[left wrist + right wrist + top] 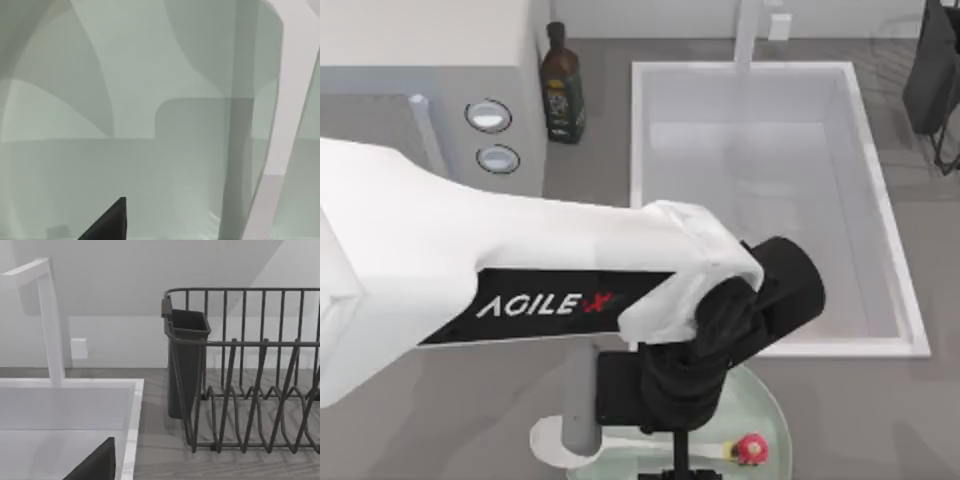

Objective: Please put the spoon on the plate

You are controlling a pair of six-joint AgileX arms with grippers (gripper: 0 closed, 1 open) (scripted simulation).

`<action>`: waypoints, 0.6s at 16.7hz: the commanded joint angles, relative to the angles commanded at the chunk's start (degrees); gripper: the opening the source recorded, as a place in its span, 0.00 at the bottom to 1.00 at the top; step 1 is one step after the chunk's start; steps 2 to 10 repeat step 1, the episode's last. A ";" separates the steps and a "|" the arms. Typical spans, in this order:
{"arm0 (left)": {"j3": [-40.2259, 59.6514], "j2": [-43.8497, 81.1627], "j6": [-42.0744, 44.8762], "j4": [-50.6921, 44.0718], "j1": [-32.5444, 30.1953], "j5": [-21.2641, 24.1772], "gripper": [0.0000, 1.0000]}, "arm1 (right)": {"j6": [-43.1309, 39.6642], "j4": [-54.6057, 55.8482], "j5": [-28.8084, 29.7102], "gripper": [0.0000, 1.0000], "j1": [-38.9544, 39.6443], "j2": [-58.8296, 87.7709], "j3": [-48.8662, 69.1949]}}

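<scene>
The left gripper (pixel 678 452) points straight down over the plate (pixel 772 405), close to its pale green top, and I cannot tell how wide its grip is or if it has hold of anything. In the left wrist view one dark tip of it (pixel 107 225) pokes in over the smooth green plate (pixel 150 165), with soft grey shadows lying across it. Just beside the gripper, toward the table's left side, lies the little white spoon (pixel 560 440). Its round bowl sits at the plate's left rim and its thin handle points back toward the gripper. I cannot tell if the gripper touches the spoon. On the gripper's other side, near it, a small red thing (pixel 750 448) sits on the plate. Up from the gripper goes the black wrist, and then the big white left arm (pixel 470 270) with AGILEX written on it, reaching in from the left. Past the plate, farther from the gripper, is the white sink (pixel 880 200) with its tap (pixel 748 30). A dark bottle (pixel 562 85) stands well away, next to a white box with two round knobs (pixel 495 135). The right gripper (pixel 95 465) hangs parked by the sink's edge (pixel 131 430), facing a black wire dish rack (pixel 250 390), and I cannot tell its grip either.
</scene>
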 joint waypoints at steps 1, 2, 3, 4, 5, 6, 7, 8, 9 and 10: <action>0.00 0.00 0.00 0.00 0.00 0.00 1.00 | 0.00 0.00 0.00 1.00 0.00 0.00 0.00; 0.00 0.00 0.00 0.00 0.00 0.00 1.00 | 0.00 0.00 0.00 1.00 0.00 0.00 0.00; 0.00 0.00 0.00 0.00 0.00 0.00 1.00 | 0.00 0.00 0.00 1.00 0.00 0.00 0.00; 0.00 0.00 0.00 0.00 0.00 0.00 1.00 | 0.00 0.00 0.00 1.00 0.00 0.00 0.00; 0.00 0.00 0.00 0.00 0.00 0.00 1.00 | 0.00 0.00 0.00 1.00 0.00 0.00 0.00; 0.00 0.00 0.00 0.00 0.00 0.00 1.00 | 0.00 0.00 0.00 1.00 0.00 0.00 0.00; 0.00 0.00 0.00 0.00 0.00 0.00 1.00 | 0.00 0.00 0.00 1.00 0.00 0.00 0.00; 0.00 0.00 0.00 0.00 0.00 0.00 1.00 | 0.00 0.00 0.00 1.00 0.00 0.00 0.00; 0.00 0.00 0.00 0.00 0.00 0.00 1.00 | 0.00 0.00 0.00 1.00 0.00 0.00 0.00; 0.00 0.00 0.00 0.00 0.00 0.00 1.00 | 0.00 0.00 0.00 1.00 0.00 0.00 0.00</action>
